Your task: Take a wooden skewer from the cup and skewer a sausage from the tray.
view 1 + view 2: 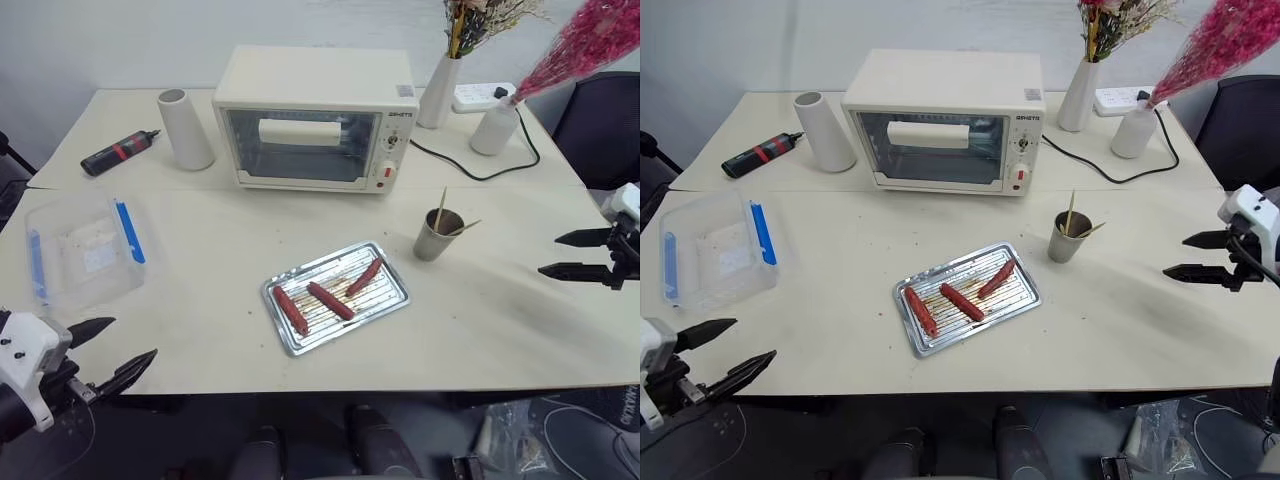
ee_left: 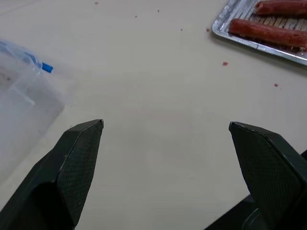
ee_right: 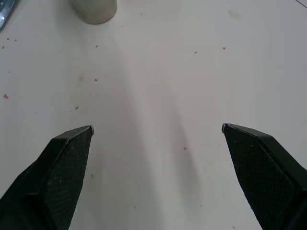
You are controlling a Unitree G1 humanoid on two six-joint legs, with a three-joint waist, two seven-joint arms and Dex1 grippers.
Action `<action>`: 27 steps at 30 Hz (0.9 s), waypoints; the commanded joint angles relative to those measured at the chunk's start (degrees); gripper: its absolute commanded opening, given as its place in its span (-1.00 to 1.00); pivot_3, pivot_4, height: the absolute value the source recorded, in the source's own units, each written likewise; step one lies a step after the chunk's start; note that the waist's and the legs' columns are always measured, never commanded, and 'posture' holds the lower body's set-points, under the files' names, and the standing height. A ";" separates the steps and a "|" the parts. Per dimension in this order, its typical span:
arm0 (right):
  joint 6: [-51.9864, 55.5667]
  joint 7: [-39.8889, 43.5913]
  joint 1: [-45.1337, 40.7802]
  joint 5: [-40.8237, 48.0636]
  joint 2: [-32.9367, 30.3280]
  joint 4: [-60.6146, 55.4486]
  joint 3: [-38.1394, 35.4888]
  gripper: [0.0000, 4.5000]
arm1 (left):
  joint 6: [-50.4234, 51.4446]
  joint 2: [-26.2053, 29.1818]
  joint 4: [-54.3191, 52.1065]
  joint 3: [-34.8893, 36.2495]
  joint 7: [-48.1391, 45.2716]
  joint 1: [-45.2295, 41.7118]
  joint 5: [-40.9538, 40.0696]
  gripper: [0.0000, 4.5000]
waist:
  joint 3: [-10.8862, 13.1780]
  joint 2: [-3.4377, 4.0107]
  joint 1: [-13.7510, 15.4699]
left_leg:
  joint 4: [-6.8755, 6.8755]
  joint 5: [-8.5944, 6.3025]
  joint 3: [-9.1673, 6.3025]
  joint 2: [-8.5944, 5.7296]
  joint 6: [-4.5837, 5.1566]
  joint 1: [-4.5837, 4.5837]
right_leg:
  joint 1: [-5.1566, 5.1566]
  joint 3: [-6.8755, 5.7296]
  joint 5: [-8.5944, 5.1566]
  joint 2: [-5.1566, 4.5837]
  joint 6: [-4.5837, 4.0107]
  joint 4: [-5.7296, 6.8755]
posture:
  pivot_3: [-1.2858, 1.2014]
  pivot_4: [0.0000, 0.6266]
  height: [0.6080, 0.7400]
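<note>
A small steel cup stands right of the table's middle with thin wooden skewers sticking up out of it. In front and to the left lies the shiny metal tray holding three reddish-brown sausages. My right gripper hovers open over the table's right edge, pointing toward the cup, a good way from it. The cup's base shows in the right wrist view. My left gripper is open at the table's front left corner, far from the tray; the tray's edge and a sausage show in the left wrist view.
A cream toaster oven sits at the back middle with its black cord trailing right. A white cylinder, a black-and-red tool, two white vases and a clear box with blue clips stand around.
</note>
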 commanded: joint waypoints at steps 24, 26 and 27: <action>-0.53 -3.37 0.46 1.72 -0.72 1.26 -3.31 1.00 | 2.31 -0.04 0.37 -1.52 3.34 -5.73 -1.41 0.98 | 0.00 0.00 -0.09 | 0.00 -0.01 0.00 0.11 -0.01 0.03 | -0.01 -0.01 0.13 -0.01 0.24 0.12 | 0.03 -0.52 1.00; 0.73 -4.04 0.51 2.40 -0.38 1.04 -4.17 1.00 | 3.02 0.25 -0.19 -1.84 3.37 -6.03 -2.22 0.98 | 0.00 0.00 -0.10 | 0.00 -0.01 0.00 0.11 -0.01 0.03 | -0.01 -0.01 0.15 -0.01 0.27 0.12 | 0.03 -0.52 1.00; 1.26 -4.56 0.66 2.61 -0.20 0.72 -4.57 1.00 | 3.55 0.53 -0.61 -2.12 3.32 -6.32 -2.78 0.98 | 0.00 0.00 -0.10 | 0.00 -0.01 0.00 0.08 -0.01 0.03 | 0.00 -0.01 0.16 0.00 0.29 0.14 | 0.03 -0.52 1.00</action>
